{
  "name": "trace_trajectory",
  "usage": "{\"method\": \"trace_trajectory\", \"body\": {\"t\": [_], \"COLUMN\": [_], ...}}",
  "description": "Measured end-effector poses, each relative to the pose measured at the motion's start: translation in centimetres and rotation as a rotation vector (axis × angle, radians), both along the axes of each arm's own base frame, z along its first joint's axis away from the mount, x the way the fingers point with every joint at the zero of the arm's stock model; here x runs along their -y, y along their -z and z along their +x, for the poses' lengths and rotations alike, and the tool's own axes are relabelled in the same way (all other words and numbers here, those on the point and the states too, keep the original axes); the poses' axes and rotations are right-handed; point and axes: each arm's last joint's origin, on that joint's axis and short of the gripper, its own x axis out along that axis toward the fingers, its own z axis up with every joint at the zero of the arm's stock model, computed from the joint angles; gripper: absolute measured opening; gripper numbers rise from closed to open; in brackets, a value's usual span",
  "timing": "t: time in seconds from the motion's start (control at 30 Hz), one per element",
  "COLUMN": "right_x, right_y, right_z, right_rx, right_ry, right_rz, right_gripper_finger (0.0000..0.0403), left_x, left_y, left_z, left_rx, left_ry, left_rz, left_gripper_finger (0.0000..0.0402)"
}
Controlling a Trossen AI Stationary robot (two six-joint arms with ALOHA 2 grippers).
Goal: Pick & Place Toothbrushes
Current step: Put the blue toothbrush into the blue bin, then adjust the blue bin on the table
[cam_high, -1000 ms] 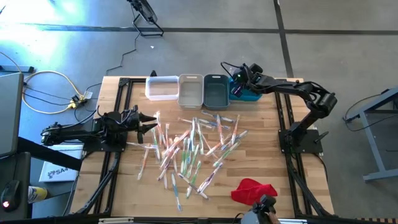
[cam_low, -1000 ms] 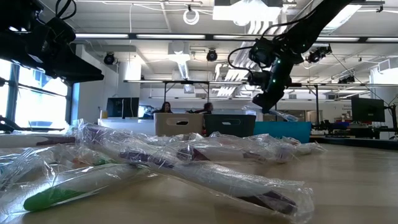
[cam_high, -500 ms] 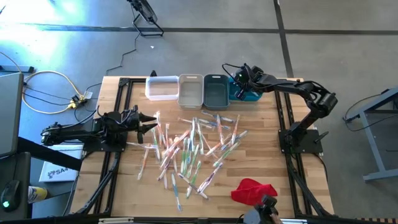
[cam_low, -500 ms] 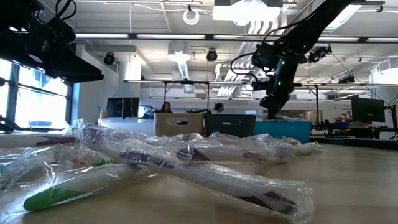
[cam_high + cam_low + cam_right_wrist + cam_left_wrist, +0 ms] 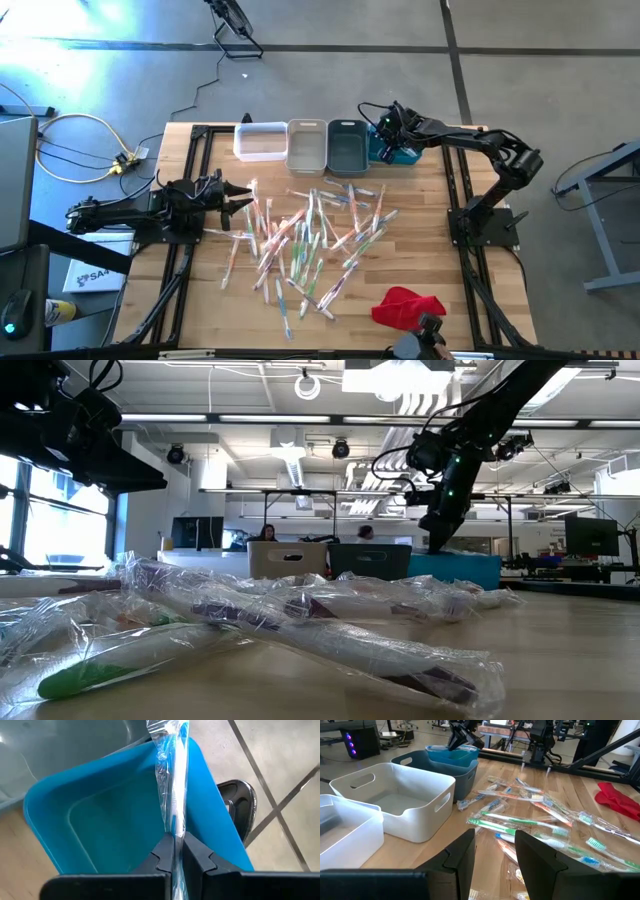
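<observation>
Item: wrapped toothbrush (image 5: pixel 172 795), clamped in right tool (image 5: pixel 174 851) above the blue bin (image 5: pixel 100 820). Advice: centre over the bin's hollow, release low. Right wrist view alone shows the grip; from overhead it is probably hidden. Left tool (image 5: pixel 492 855) parted, empty, beside loose toothbrushes (image 5: pixel 310 235) on the bench (image 5: pixel 400 260).

Only one scrap of writing can be made out: a white box (image 5: pixel 88 277) on the floor beside the table's left edge carries dark letters that look like "SA4", partly hidden. No other text, label or number is legible.
</observation>
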Motion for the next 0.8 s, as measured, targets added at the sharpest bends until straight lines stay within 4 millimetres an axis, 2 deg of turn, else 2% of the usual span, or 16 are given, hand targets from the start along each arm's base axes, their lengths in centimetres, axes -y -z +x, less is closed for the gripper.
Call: {"method": "trace_trajectory", "body": {"t": [0.27, 0.63, 0.8], "right_x": [-0.03, 0.01, -0.44], "right_y": [0.02, -0.04, -0.04], "right_z": [-0.03, -0.10, 0.34], "right_rx": [-0.003, -0.041, -0.042], "right_ry": [0.000, 0.038, 0.017], "right_rz": [0.003, -0.039, -0.041], "right_gripper_finger": [0.0017, 0.0116, 0.0136], "left_x": [0.00, 0.00, 0.00], "left_y": [0.00, 0.00, 0.00], "left_z": [0.00, 0.00, 0.00], "left_rx": [0.000, 0.000, 0.000], "left_ry": [0.001, 0.001, 0.001], "left_rz": [0.000, 0.000, 0.000], "left_gripper_finger": [0.0136, 0.0136, 0.0136]}}
